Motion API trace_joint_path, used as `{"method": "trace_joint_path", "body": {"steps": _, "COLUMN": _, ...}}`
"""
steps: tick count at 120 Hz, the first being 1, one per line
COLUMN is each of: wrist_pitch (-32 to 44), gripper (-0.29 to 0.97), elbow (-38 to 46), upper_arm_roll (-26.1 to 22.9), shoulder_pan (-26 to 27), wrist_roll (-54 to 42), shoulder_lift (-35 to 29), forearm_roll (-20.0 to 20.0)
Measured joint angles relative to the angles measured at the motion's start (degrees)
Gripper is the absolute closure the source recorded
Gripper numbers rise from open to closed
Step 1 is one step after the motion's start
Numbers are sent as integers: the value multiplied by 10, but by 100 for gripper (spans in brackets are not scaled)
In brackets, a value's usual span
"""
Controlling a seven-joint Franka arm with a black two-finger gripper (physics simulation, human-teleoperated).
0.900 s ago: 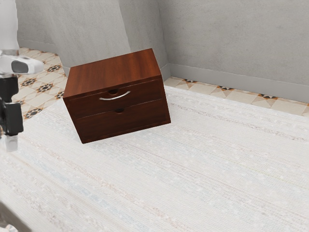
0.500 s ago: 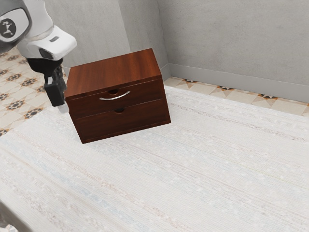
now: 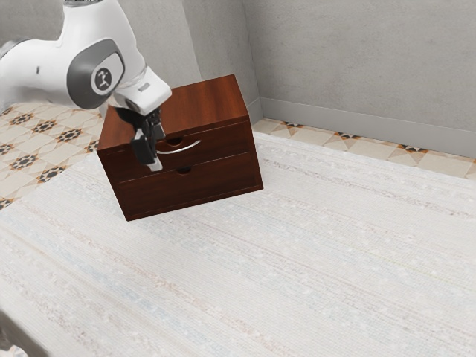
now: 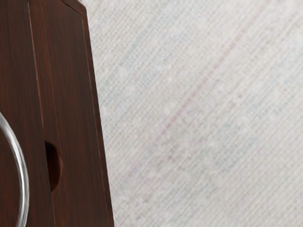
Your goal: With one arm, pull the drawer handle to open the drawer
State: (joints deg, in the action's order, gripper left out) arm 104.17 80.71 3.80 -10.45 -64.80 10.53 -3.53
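Gripper [image 3: 151, 158] – black, hanging from the white arm [image 3: 82, 71] that reaches in from 10 o'clock of the exterior view. It is in front of the upper drawer [image 3: 219, 141], over the end of the handle [image 3: 184, 146] nearer the exterior view's left. Whether it is open or closed on anything, I cannot tell from here; contact with the handle is not clear either.

Handle: a thin silver bow, running from the gripper toward 3 o'clock. In the wrist view it shows as a pale curved bar [image 4: 20, 170] against dark wood [image 4: 71, 94], with a small scooped recess [image 4: 53, 165] just beside it.

Upper drawer front sits flush with the lower drawer [image 3: 212, 178] – shut. Both belong to a dark reddish-brown cabinet [image 3: 178, 108], two drawers high, its front facing 5 o'clock.

Cabinet stands on a pale woven mat [image 3: 312, 253] that spreads out to 4 o'clock. Patterned tile floor [image 3: 44, 141] at 9 o'clock of the cabinet; grey wall [image 3: 357, 52] behind, from 12 to 2 o'clock.
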Motion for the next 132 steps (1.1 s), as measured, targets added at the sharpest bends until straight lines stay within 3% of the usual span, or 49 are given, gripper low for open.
{"method": "trace_joint_path", "body": {"steps": 29, "wrist_pitch": 12, "gripper": 0, "elbow": -79, "upper_arm_roll": 1, "shoulder_pan": -1, "wrist_roll": 6, "shoulder_lift": 83, "forearm_roll": 23}}
{"method": "trace_joint_path", "body": {"steps": 50, "wrist_pitch": 14, "gripper": 1, "elbow": -47, "upper_arm_roll": 31, "shoulder_pan": 3, "wrist_roll": 7, "shoulder_lift": 59, "forearm_roll": 19}}
{"method": "trace_joint_path", "body": {"steps": 70, "wrist_pitch": 31, "gripper": 1, "elbow": -22, "upper_arm_roll": 36, "shoulder_pan": 34, "wrist_roll": 15, "shoulder_lift": 47, "forearm_roll": -85}}
{"method": "trace_joint_path", "body": {"steps": 86, "wrist_pitch": 53, "gripper": 2, "elbow": -25, "upper_arm_roll": 56, "shoulder_pan": 34, "wrist_roll": 20, "shoulder_lift": 65, "forearm_roll": -87}}
{"method": "trace_joint_path", "body": {"steps": 95, "wrist_pitch": 66, "gripper": 9, "elbow": -26, "upper_arm_roll": 60, "shoulder_pan": 37, "wrist_roll": 22, "shoulder_lift": 72, "forearm_roll": -86}}
{"method": "trace_joint_path", "body": {"steps": 116, "wrist_pitch": 82, "gripper": 39, "elbow": -19, "upper_arm_roll": 61, "shoulder_pan": 53, "wrist_roll": 27, "shoulder_lift": 36, "forearm_roll": -77}}
{"method": "trace_joint_path", "body": {"steps": 132, "wrist_pitch": 87, "gripper": 52, "elbow": -20, "upper_arm_roll": 61, "shoulder_pan": 55, "wrist_roll": 35, "shoulder_lift": 51, "forearm_roll": -59}}
